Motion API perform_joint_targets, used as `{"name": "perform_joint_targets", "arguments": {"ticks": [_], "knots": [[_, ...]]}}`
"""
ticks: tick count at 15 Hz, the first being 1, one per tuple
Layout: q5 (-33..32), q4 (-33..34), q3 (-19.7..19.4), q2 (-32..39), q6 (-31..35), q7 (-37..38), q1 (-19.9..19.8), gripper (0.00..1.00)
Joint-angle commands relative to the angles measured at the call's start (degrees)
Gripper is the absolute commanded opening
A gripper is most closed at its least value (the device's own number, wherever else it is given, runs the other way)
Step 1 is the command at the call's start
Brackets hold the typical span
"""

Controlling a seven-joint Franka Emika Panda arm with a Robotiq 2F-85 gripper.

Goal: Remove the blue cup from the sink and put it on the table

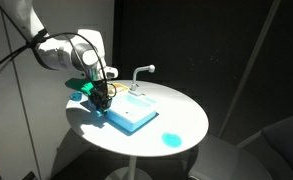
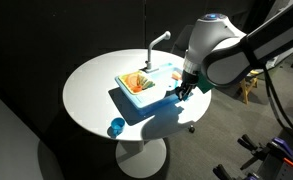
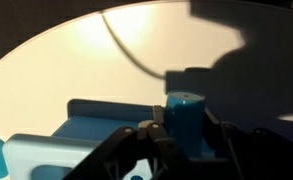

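Blue cup on the desk, arm at the toy sink's far end.
In both exterior views the blue cup [image 2: 116, 127] stands on the round white desk [image 2: 86, 90], near its rim and well apart from the blue sink [image 2: 151, 90]. The fingers [image 2: 182, 91] hang just beside the sink's end away from the cup. Orange pieces [image 2: 136, 83] lie in the basin, beside a white faucet [image 2: 158, 41]. In the wrist view a blue upright block [image 3: 184, 115] shows between the dark links; the fingers are pinching it.
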Motion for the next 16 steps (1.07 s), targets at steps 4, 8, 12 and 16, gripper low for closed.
{"name": "perform_joint_targets", "arguments": {"ticks": [4,8,12,16], "knots": [[5.5,-2.4,1.9,-0.6,2.9,-3.1,0.0,0.16],[8.0,-3.4,2.6,-0.6,3.5,-4.1,-0.1,0.16],[9.2,-3.7,2.9,-0.7,3.6,-4.6,-0.1,0.16],[10.3,-3.8,3.2,-0.7,2.4,-4.8,0.0,0.16]]}}
